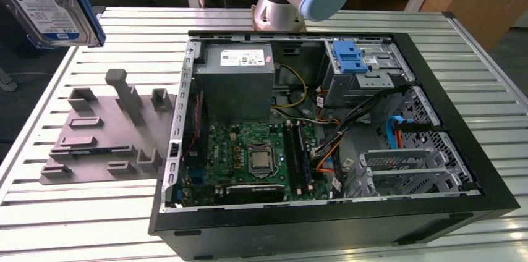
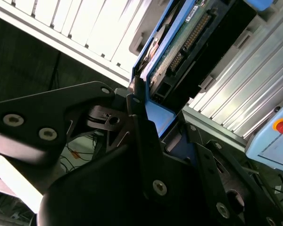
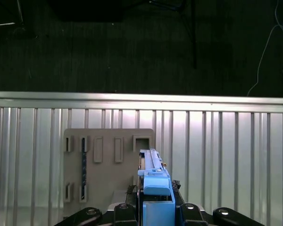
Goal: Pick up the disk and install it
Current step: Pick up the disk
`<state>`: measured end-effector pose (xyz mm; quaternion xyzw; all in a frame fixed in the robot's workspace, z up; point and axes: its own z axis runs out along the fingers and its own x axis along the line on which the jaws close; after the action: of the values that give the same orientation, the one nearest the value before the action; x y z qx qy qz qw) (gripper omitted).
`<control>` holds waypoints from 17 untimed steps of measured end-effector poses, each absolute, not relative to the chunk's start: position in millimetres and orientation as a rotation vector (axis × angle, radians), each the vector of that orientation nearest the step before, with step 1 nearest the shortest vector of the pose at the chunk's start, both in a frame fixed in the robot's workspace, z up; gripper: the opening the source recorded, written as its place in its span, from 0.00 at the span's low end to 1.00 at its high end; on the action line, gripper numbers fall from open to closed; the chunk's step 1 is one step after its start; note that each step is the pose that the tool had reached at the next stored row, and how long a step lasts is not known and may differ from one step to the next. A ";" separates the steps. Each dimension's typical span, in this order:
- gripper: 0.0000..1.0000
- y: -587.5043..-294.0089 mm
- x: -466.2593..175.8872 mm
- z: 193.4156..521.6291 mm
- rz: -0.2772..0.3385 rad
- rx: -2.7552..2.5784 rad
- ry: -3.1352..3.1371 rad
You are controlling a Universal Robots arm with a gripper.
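Up beyond the grey fixture plate, toward the exterior view's left: the disk is aloft, label showing, clear of the slatted counter. The open computer case sits just beside the plate, on the exterior view's right.

Second wrist view: hand clenched on the blue bracket of the disk, fingers pressed against it.

First wrist view: disk edge-on in the hand, over the plate near one edge.
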<state>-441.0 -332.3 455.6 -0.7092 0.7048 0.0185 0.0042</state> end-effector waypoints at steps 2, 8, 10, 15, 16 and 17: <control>0.36 -332.3 -441.0 459.5 0.058 -2.222 2.208; 0.36 -332.3 -441.0 470.5 0.058 -2.222 2.208; 0.36 -332.3 -441.0 474.3 0.058 -2.222 2.208; 0.36 -332.3 -441.0 483.3 0.058 -2.222 2.208; 0.36 -332.3 -441.0 485.1 0.058 -2.222 2.208; 0.36 -332.3 -441.0 486.8 0.058 -2.222 2.208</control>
<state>-441.0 -332.3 486.8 -0.7092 0.7047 0.0185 0.0041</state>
